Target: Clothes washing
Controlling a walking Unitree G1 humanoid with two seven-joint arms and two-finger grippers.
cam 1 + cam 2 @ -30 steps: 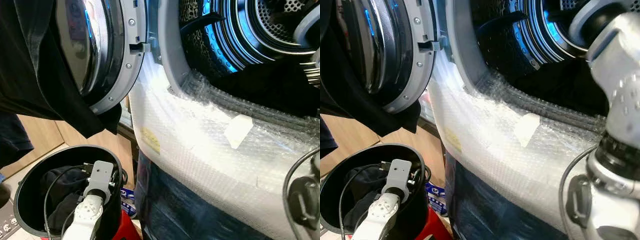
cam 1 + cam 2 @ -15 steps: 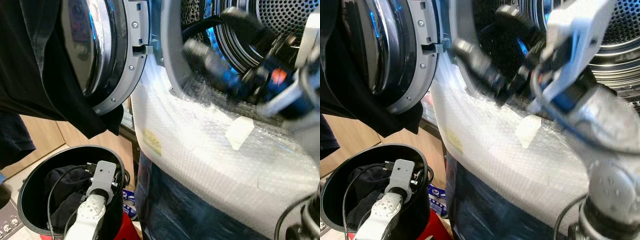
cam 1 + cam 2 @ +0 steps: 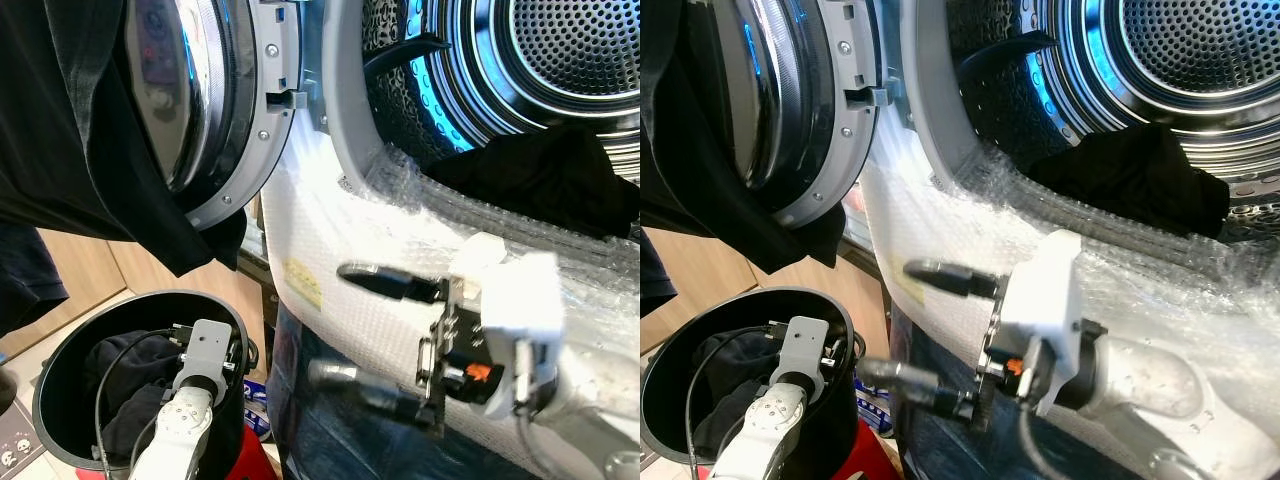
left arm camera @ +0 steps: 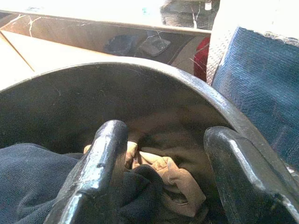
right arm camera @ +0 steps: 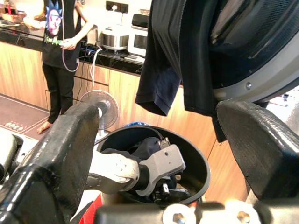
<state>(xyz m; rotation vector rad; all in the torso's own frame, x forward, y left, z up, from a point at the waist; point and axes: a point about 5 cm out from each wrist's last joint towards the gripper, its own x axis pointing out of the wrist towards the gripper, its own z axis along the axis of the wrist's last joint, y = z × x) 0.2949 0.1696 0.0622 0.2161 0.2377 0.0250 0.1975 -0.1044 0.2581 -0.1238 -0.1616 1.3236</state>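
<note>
The right gripper [image 3: 925, 325] hangs wide open and empty outside the washer [image 3: 330, 240], below the dark garment [image 3: 1120, 175] lying in the drum. The left gripper [image 4: 161, 184] sits in the bucket [image 3: 60, 350], fingers spread over the remaining clothes [image 4: 154, 179], holding nothing. To do this well, it should sink deeper and close on a full fold, not a loose edge.

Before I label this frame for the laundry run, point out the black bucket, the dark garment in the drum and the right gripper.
black bucket [image 3: 60, 345]: left eye view, on its near rim.
dark garment [image 3: 545, 180]: left eye view, middle of the cloth lying at the drum's mouth.
right gripper [image 3: 375, 330]: left eye view, midway between its open fingertips.
</note>
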